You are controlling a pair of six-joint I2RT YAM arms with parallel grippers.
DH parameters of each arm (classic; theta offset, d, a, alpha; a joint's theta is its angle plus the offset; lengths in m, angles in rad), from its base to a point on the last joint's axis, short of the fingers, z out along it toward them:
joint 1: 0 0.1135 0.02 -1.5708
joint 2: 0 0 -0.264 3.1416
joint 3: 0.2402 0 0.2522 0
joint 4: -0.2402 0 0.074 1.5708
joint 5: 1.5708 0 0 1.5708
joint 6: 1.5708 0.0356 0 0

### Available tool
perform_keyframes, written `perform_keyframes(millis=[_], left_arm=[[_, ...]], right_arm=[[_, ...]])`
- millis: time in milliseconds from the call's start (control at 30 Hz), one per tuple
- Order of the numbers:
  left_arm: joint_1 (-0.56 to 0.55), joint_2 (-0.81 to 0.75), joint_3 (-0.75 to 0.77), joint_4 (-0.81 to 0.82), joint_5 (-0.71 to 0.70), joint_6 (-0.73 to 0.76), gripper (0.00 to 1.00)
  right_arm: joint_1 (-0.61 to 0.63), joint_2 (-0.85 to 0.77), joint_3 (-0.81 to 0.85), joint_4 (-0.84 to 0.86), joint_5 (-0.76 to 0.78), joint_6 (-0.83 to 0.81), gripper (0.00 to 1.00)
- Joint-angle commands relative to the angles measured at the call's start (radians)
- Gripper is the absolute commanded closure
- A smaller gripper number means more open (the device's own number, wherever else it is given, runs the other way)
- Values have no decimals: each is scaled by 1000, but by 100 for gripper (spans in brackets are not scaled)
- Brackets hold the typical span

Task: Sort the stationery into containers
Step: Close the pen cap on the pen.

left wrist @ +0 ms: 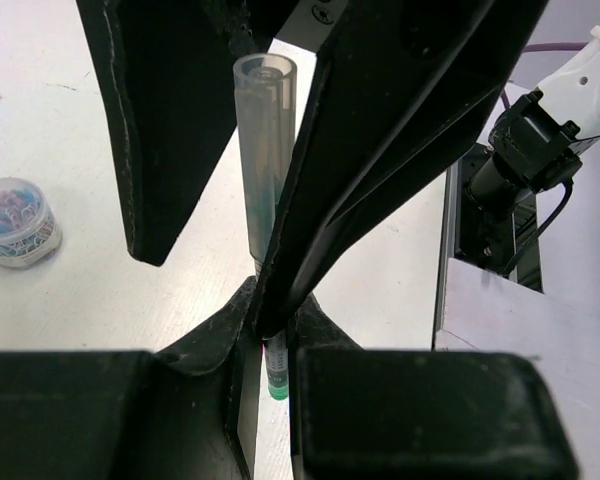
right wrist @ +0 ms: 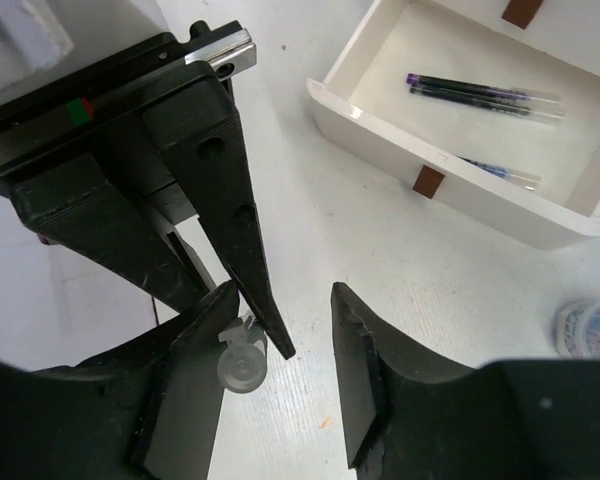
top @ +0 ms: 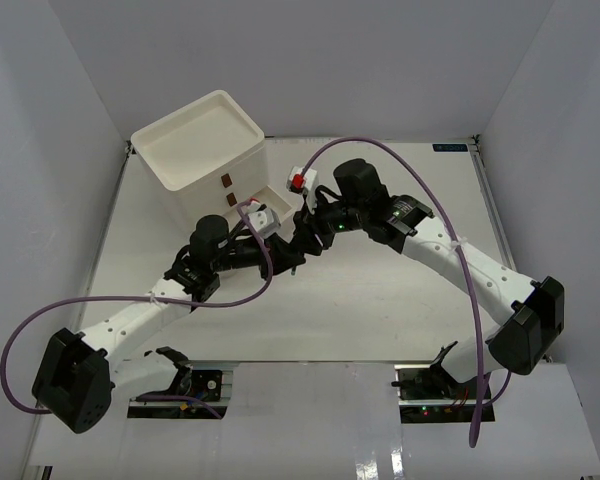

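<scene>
White walls [top: 40,150] hem the desk [top: 380,310] on three sides. Left pincer [left wrist: 220,285] clamps a clear pen [left wrist: 265,150]; right pincer [right wrist: 280,400] gapes just beside it, near the front edge of the open drawer [right wrist: 460,190].

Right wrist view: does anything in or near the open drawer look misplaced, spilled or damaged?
Nothing stands out. The drawer is pulled out and looks intact, three pens lie flat inside, and nothing is spilled. The jar beside it is too blurred to judge.

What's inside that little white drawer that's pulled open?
Three thin pens lie in the open drawer: two dark ones side by side, and one nearer the front wall. Its left end is cut off from view.
</scene>
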Motion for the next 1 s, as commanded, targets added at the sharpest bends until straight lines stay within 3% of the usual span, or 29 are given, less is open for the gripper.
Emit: perform_keyframes(millis=[0,567,767,967], left_arm=[[-1,26,50,77,-54,-14,100],[-1,108,75,37,-114,-50,100],[-1,108,89,-15,-155,-32,100],[1,125,148,-165,-256,41,100]], right_arm=[[13,-28,21,-22,-15,24,50],[14,-187,-45,176,38,90,18],[13,-265,-110,193,268,95,16],[-4,-377,-216,193,527,98,5]])
